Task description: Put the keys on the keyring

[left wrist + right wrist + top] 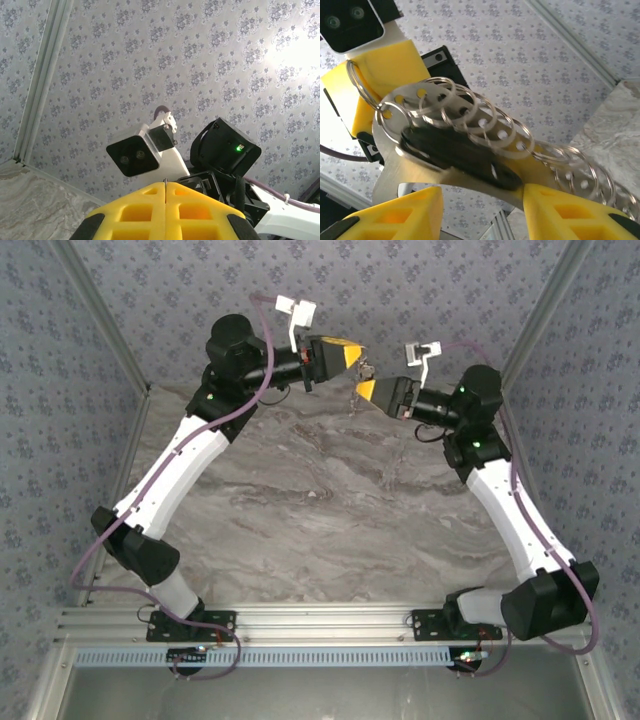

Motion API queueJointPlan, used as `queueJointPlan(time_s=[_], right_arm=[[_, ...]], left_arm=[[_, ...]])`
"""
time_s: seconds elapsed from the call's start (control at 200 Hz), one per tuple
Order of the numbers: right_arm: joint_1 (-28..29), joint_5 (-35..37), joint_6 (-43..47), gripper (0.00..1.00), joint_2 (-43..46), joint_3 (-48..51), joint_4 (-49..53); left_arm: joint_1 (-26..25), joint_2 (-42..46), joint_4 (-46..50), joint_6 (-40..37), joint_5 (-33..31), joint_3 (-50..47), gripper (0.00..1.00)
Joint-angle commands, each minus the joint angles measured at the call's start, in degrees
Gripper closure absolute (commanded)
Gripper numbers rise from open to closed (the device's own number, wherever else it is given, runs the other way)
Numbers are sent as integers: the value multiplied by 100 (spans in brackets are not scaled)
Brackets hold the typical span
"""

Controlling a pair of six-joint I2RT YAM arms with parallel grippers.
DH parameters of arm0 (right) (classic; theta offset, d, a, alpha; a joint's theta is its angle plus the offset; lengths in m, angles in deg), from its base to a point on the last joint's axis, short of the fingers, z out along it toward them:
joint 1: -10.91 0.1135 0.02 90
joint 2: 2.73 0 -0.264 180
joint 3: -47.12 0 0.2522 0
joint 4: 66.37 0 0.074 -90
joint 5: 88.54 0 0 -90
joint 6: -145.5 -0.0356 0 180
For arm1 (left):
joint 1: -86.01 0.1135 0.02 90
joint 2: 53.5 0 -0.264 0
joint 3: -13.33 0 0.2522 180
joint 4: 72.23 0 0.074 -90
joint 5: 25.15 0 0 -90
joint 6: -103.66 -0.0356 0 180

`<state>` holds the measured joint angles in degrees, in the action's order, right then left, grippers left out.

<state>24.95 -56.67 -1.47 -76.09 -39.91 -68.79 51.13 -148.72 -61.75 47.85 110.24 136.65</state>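
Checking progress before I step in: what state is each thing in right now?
left gripper: jaws shut on an end ring of the keyring.
right gripper: jaws apart, the key lying across the gap.
keyring: a curved metal plate with small rings along its edge, one end pinched by the left gripper.
key: dark piece lying against the rings; cannot tell whether it is threaded on.

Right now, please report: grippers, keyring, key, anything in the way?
Left gripper shut on keyring. Right gripper open, key between its jaws. No obstruction seen.
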Motion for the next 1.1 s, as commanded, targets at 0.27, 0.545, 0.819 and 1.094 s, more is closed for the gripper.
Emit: queueJointPlan(time_s=[0.27, 0.545, 0.819, 1.094], right_arm=[[-902, -351, 72, 51, 501, -153, 287], [-685, 33, -19, 51, 164, -878, 22], [-462, 416, 7, 50, -93, -1278, -119], [-72, 452, 98, 50, -345, -1530, -78]], left_arm=[[43, -32, -368, 120, 116, 365, 100], [46, -34, -321, 138, 137, 367, 100], [33, -16, -273, 164, 190, 354, 100], [33, -32, -251, 149, 203, 370, 100]])
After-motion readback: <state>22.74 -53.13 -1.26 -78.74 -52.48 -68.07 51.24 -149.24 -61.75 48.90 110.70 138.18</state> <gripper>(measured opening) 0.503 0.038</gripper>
